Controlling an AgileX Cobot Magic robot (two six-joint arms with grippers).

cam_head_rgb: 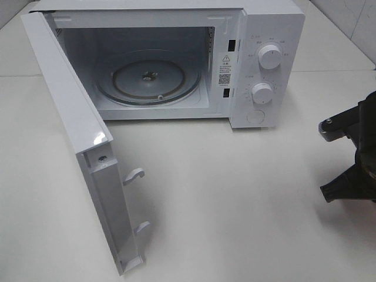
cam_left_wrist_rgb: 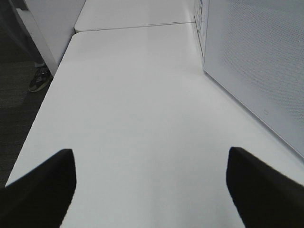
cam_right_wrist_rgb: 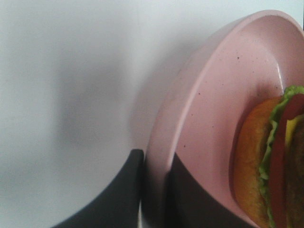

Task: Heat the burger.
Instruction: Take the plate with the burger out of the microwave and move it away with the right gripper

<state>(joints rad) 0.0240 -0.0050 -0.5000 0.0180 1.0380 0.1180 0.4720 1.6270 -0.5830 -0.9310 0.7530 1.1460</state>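
In the right wrist view the burger [cam_right_wrist_rgb: 270, 166], a golden bun with green lettuce and red tomato, lies on a pink plate [cam_right_wrist_rgb: 213, 95]. My right gripper [cam_right_wrist_rgb: 154, 192] is shut on the plate's rim, one dark finger outside it and one inside. The exterior high view shows only part of the right arm [cam_head_rgb: 352, 158] at the right edge; burger and plate are out of that view. My left gripper [cam_left_wrist_rgb: 151, 190] is open over bare table, nothing between its fingers [cam_left_wrist_rgb: 42, 190].
The white microwave [cam_head_rgb: 264, 23] stands at the back with its door [cam_head_rgb: 82, 141] swung wide open toward the front left. Its glass turntable [cam_head_rgb: 150, 79] is bare. Two knobs [cam_head_rgb: 270, 56] sit on its right panel. Its side wall [cam_left_wrist_rgb: 256, 61] is beside my left gripper.
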